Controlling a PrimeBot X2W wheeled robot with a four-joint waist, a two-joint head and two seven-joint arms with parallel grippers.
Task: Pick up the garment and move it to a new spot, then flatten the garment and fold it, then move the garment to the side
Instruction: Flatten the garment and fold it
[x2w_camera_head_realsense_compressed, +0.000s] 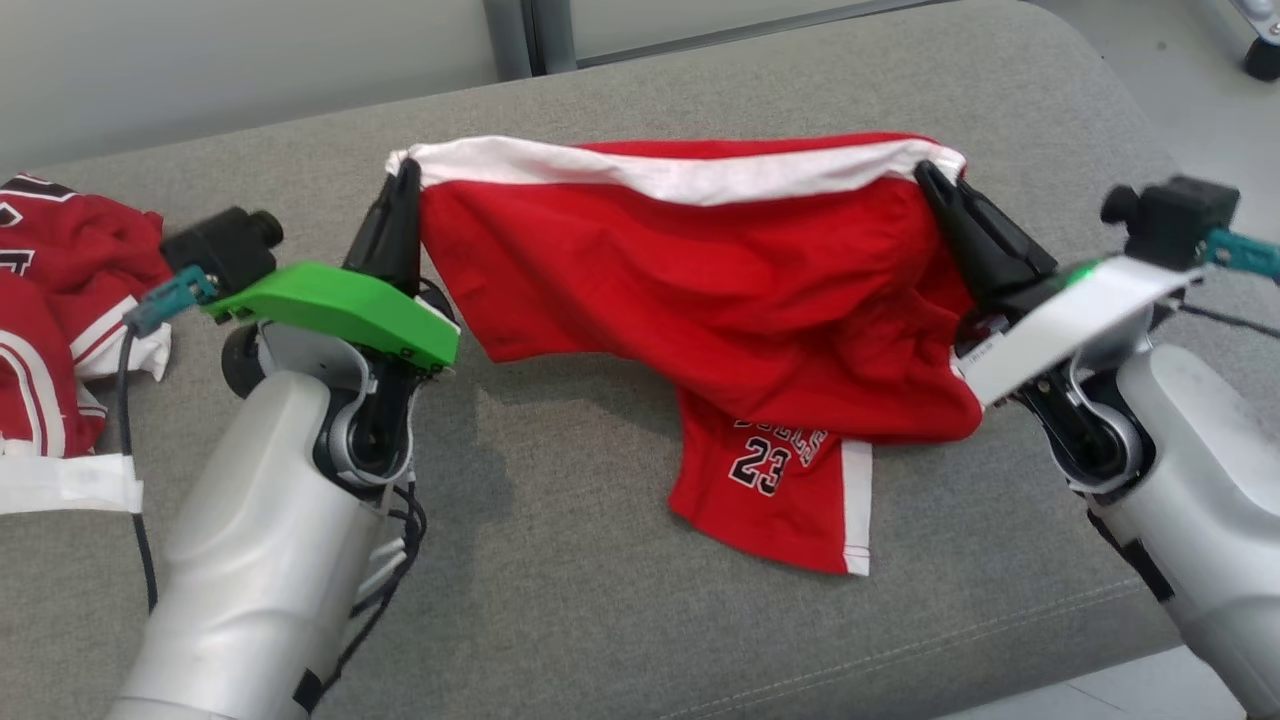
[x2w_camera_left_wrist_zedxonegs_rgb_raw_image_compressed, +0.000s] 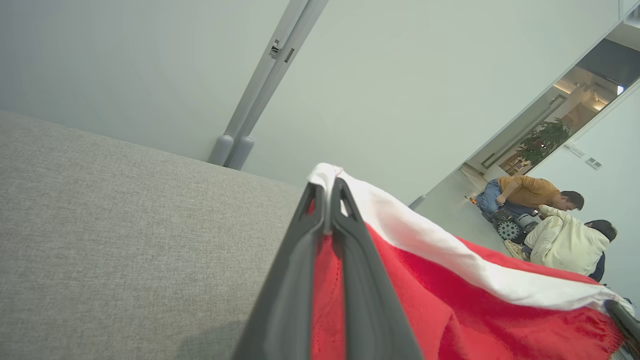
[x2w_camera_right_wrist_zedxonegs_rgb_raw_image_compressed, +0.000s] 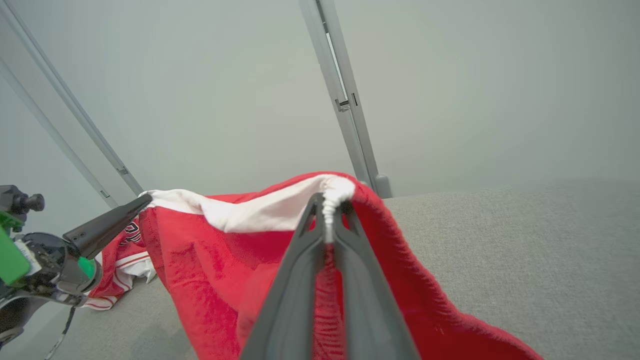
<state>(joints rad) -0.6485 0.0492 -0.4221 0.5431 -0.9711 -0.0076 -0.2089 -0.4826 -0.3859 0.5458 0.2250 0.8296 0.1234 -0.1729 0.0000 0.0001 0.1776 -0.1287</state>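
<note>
The garment (x2w_camera_head_realsense_compressed: 700, 290) is a pair of red shorts with a white waistband and the number 23 on one leg. It hangs stretched between my two grippers above the grey sofa seat (x2w_camera_head_realsense_compressed: 560, 600), its lower leg touching the cushion. My left gripper (x2w_camera_head_realsense_compressed: 405, 175) is shut on the waistband's left end, seen up close in the left wrist view as the garment (x2w_camera_left_wrist_zedxonegs_rgb_raw_image_compressed: 450, 300) pinched in my left gripper (x2w_camera_left_wrist_zedxonegs_rgb_raw_image_compressed: 327, 187). My right gripper (x2w_camera_head_realsense_compressed: 925, 175) is shut on the waistband's right end; the right wrist view shows the garment (x2w_camera_right_wrist_zedxonegs_rgb_raw_image_compressed: 210, 250) clamped in my right gripper (x2w_camera_right_wrist_zedxonegs_rgb_raw_image_compressed: 330, 200).
A second red and white jersey (x2w_camera_head_realsense_compressed: 50, 320) lies crumpled at the seat's left end. The sofa's front edge runs along the bottom right, with floor beyond. A pale wall stands behind the sofa. Two people (x2w_camera_left_wrist_zedxonegs_rgb_raw_image_compressed: 545, 220) crouch on the floor far off.
</note>
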